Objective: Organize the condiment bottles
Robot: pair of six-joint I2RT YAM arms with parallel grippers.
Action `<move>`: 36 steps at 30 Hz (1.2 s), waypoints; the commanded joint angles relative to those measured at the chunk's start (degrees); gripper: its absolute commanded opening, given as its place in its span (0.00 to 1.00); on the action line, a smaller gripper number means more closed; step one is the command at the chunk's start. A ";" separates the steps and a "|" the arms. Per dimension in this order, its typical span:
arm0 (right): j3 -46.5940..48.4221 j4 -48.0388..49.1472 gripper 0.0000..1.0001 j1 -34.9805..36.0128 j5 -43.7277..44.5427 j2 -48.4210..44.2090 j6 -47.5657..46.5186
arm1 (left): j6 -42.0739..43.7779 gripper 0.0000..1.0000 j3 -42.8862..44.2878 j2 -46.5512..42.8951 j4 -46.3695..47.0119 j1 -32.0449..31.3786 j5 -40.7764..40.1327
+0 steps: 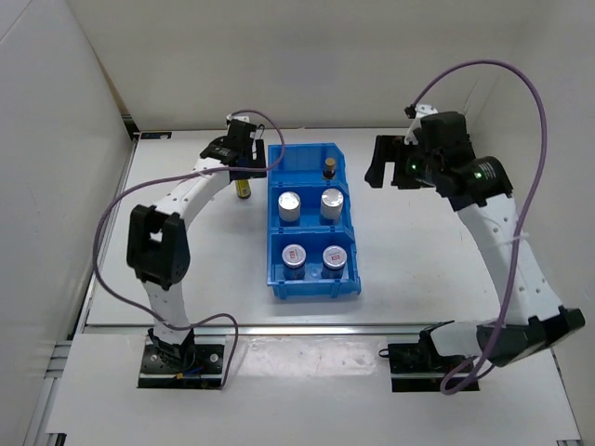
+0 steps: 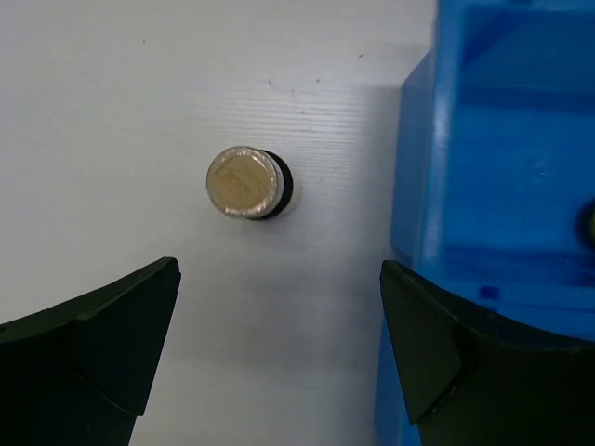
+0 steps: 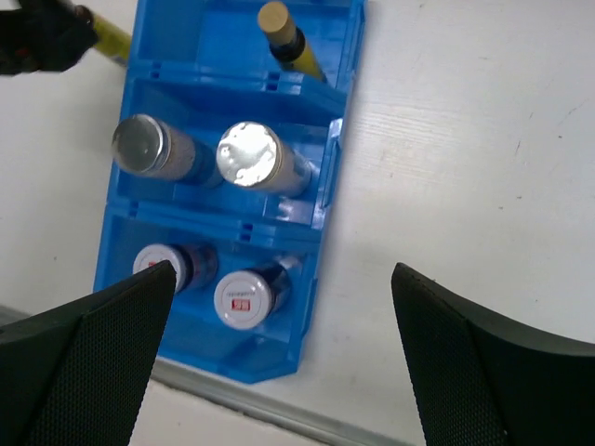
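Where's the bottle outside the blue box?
In the top view, the bottle stands on the table just left of the box, at its far end, under the left end effector.

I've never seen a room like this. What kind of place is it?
Probably a robot test lab, not a kitchen. Two black-and-white robot arms with purple cables are bolted to a plain white table boxed in by blank white wall panels, and small condiment bottles sit in a blue plastic three-compartment bin.

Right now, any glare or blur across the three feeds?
Top external: even light, sharp, soft shadows. Left wrist: amber bottle cap in focus, blue bin wall close and soft. Right wrist: glare blows out one white-silver cylinder lid, the rest reads fine.
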 commanded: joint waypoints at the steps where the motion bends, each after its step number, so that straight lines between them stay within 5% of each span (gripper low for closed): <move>1: -0.07 -3.92 1.00 0.08 -3.54 -5.79 1.14 | 0.53 1.00 5.21 4.84 -1.56 3.09 3.90; 15: -1.66 -10.34 1.00 0.08 -4.25 -15.99 -2.28 | 0.62 0.94 14.89 16.47 -2.17 5.65 8.30; 21: -3.33 -10.88 1.00 0.08 -2.67 -17.31 -2.81 | 1.15 0.73 14.89 17.00 -2.17 5.65 8.91; 30: -3.85 -11.40 1.00 0.08 -1.53 -17.84 -3.34 | 1.15 0.25 13.05 11.56 -3.40 5.65 7.77; 36: -4.90 -11.93 1.00 0.08 -1.52 -18.37 -3.34 | 1.15 0.11 21.03 8.57 -8.14 5.65 7.15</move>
